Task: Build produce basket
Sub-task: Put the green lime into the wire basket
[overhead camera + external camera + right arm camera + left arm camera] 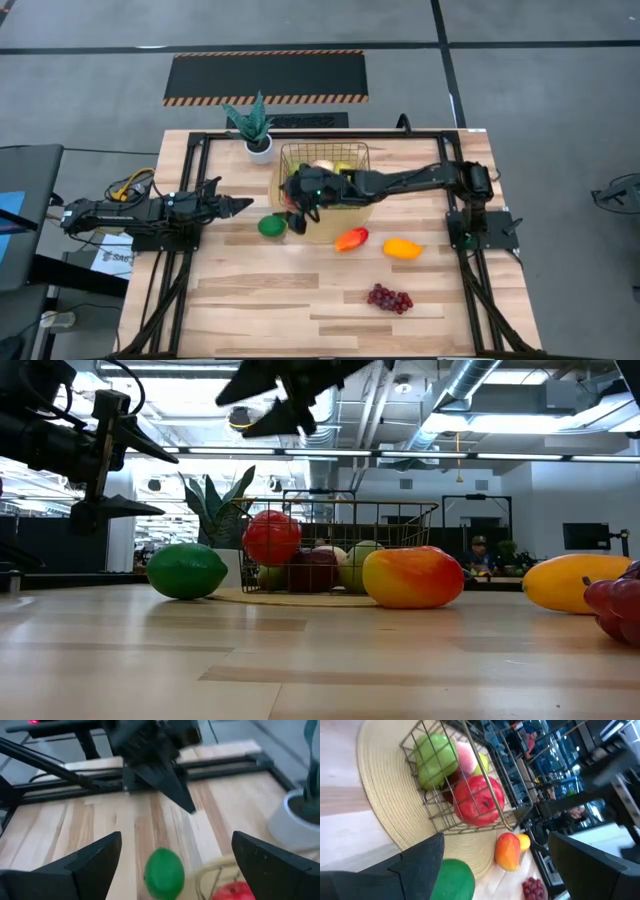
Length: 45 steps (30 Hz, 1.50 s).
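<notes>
The gold wire basket [345,152] stands on a round woven mat [380,805]. Inside it lie a red apple [479,800], a green apple [436,760], a peach [467,756] and a dark red fruit [315,570]. A green lime [271,226] rests on the table by the mat's left edge. The mango [351,239], a yellow-orange fruit [402,248] and purple grapes [390,298] lie nearer me. My right gripper [176,840] hangs open above the basket's left side, over the lime [164,872]. My left gripper [245,207] is open, raised left of the lime.
A spiky plant in a white pot [257,133] stands by the basket's far left corner. Black frame rails [190,170] run along the table's left, right and far sides. Bare wood lies toward the near edge [300,320].
</notes>
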Each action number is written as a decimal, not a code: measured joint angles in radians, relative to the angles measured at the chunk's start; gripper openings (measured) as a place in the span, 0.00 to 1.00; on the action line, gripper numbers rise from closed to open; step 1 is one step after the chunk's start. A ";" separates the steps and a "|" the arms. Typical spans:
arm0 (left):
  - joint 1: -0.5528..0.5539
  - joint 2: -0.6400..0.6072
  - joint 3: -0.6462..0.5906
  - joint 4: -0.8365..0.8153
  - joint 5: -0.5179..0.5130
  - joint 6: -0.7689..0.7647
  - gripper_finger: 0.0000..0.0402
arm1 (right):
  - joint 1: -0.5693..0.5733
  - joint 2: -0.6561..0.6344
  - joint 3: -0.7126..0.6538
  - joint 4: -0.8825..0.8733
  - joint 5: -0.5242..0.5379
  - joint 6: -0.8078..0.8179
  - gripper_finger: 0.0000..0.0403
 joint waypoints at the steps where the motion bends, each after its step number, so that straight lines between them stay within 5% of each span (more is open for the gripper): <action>1: 0.000 0.000 0.000 0.001 -0.010 0.000 0.85 | 0.014 0.000 0.000 0.010 0.017 -0.011 0.98; 12: 0.000 0.000 -0.005 0.060 -0.035 0.031 0.85 | 0.073 0.146 0.031 0.164 0.045 -0.023 0.98; 25: 0.000 0.000 -0.003 0.058 -0.022 0.039 0.85 | 0.068 0.377 0.289 -0.050 0.055 -0.094 0.98; 45: 0.000 0.000 -0.001 0.043 -0.026 0.043 0.85 | 0.076 0.380 0.300 -0.115 0.102 -0.088 0.98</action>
